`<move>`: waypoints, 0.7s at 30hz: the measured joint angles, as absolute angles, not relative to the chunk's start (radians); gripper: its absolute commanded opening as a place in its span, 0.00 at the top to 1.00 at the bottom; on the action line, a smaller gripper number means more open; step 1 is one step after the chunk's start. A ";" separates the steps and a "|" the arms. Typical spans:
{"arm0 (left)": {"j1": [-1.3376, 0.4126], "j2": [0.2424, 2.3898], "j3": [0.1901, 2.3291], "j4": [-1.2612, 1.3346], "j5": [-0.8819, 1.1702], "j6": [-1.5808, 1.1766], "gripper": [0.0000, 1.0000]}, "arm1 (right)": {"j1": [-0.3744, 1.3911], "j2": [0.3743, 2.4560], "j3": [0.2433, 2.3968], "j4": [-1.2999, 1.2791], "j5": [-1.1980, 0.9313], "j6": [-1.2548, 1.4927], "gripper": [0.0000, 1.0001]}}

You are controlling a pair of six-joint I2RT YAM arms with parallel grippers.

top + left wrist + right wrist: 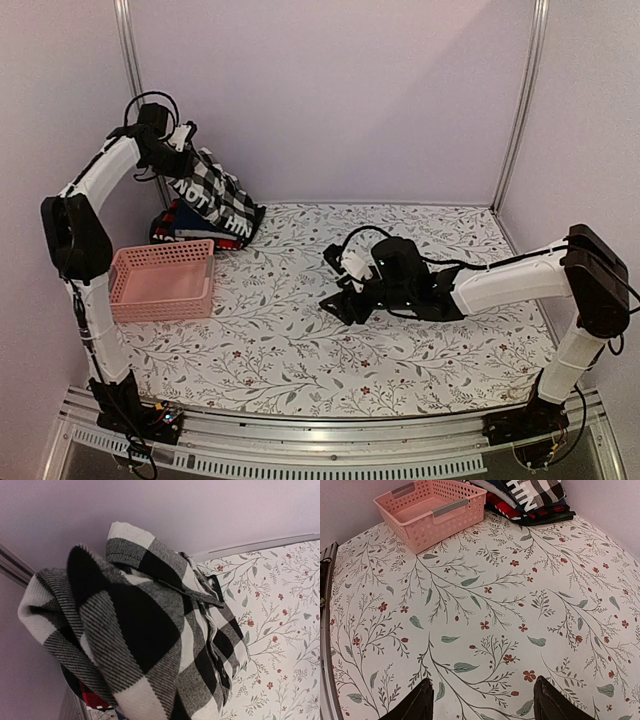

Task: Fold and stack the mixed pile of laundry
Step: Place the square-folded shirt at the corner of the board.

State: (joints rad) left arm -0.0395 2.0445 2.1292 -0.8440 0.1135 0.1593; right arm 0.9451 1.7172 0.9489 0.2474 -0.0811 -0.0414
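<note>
1. The right gripper [484, 686] has its jaws released with nothing between them. It hovers low over the white floral-printed table cover [300, 350], well to the right of the pink slotted plastic basket [160, 305].
2. Just behind the basket's far right corner lies the laundry pile [200, 228] of soft garments. A black piece with white lettering lies over red-and-black plaid and navy layers.
3. Above and behind the basket, the left gripper [183, 140] is clenched on the large black-and-white checked shirt [140, 630]. The shirt hangs bunched, its lower end reaching the pile.

Step in hand, as judged: laying the shirt down onto the pile.

Next move calls for:
- letting the shirt down onto the pile;
- releasing it there, behind the basket;
- having the right gripper stay where it is, empty.
</note>
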 measured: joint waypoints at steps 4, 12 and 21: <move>0.013 2.123 2.141 -0.833 0.118 0.168 0.95 | 0.943 1.725 0.962 0.244 -0.085 -0.042 0.33; 0.108 2.269 2.212 -0.831 0.096 0.177 0.68 | 0.940 1.747 0.985 0.231 -0.089 -0.043 0.33; 0.118 2.318 2.232 -0.827 -0.036 0.152 0.32 | 0.934 1.758 1.007 0.217 -0.093 -0.046 0.32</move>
State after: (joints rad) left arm 0.1184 2.3184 2.2322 -0.8272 -0.0357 0.1516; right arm 0.9344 1.7580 1.0065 0.2173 -0.0925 -0.0456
